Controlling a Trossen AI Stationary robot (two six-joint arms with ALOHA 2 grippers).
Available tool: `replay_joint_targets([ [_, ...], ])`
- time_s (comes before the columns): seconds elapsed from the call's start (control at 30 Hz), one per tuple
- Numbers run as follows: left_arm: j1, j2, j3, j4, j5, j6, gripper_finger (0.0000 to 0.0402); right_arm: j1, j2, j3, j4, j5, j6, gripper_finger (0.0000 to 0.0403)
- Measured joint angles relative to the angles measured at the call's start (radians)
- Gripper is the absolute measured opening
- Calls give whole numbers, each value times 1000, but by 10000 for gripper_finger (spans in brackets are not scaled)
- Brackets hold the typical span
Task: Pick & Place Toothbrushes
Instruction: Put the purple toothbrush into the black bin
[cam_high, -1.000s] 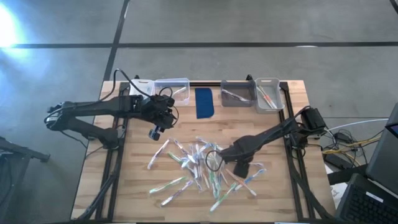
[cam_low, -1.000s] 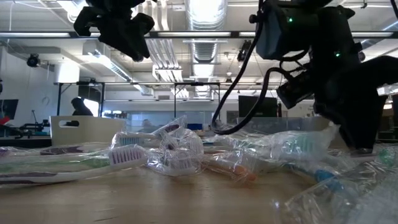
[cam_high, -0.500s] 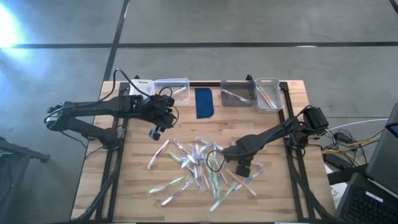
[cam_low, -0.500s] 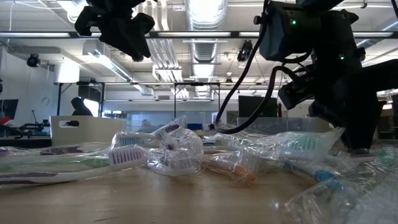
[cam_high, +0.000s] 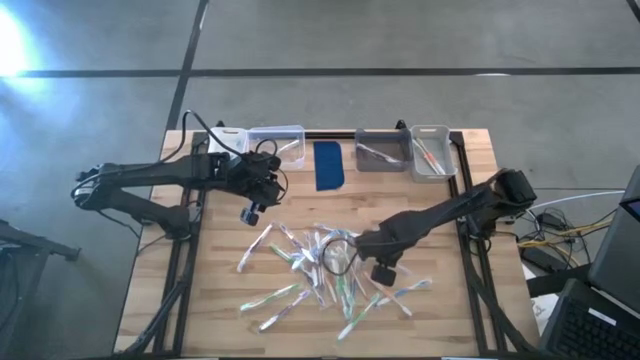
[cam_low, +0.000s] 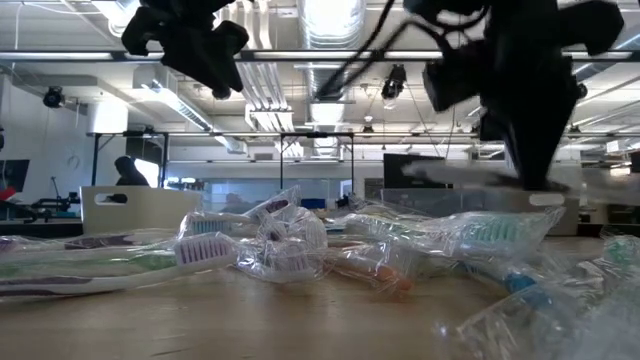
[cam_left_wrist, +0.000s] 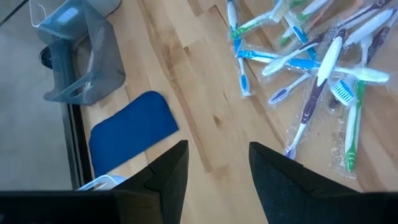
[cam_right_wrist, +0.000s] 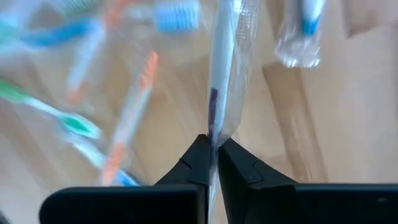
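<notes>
Several wrapped toothbrushes (cam_high: 310, 265) lie in a loose pile on the wooden table (cam_high: 230, 300), also seen in the low view (cam_low: 300, 240) and the left wrist view (cam_left_wrist: 311, 56). My right gripper (cam_high: 380, 273) hangs over the pile's right side, pointing down and shut on one white toothbrush (cam_low: 470, 174) in a clear wrapper. My left gripper (cam_high: 250, 213) hovers open above bare wood between the blue pad (cam_left_wrist: 130, 127) and the pile, with nothing between its fingers (cam_left_wrist: 168, 174). My right gripper pinches the white toothbrush's handle (cam_right_wrist: 214, 124) through its clear wrapper, between the two fingertips (cam_right_wrist: 198, 155), beside a purple mark. The fingers come from above, pointing down, and lie across the brush. The brush sits about level and lifted clear of the pile.
Along the far edge stand a clear bin (cam_high: 277, 140), a dark blue pad (cam_high: 328, 165), a grey bin (cam_high: 382, 150) and another clear bin (cam_high: 430, 150), the last two with toothbrushes inside. Bare wood lies at the near left and far right.
My right gripper has risen from the pile with one wrapped toothbrush in its hold. That brush, which lay among the others, now hangs level above them. The rest of the pile has stayed put.
</notes>
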Motion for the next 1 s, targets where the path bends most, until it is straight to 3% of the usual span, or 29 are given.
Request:
replay_joint_targets([
  [0.17, 1, 0, 0, 0, 103, -61, 174, 24, -115, 25, -12, 184, 161, 10],
  [0.33, 5, 0, 0, 85, 298, -140, 174, 70, -253, 37, 81, 568, 371, 10],
  [0.43, 5, 0, 0, 190, 367, -193, 174, 100, -315, 27, 241, 823, 370, 9],
  [0.53, 5, 0, 0, 313, 401, -236, 174, 109, -346, 22, 408, 974, 277, 10],
  [0.77, 5, 0, 0, 565, 515, -355, 174, 103, -346, 25, 849, 1063, -131, 10],
  [1.0, 6, 4, 0, 687, 520, -499, 174, 102, -323, 39, 1020, 1015, -300, 9],
])
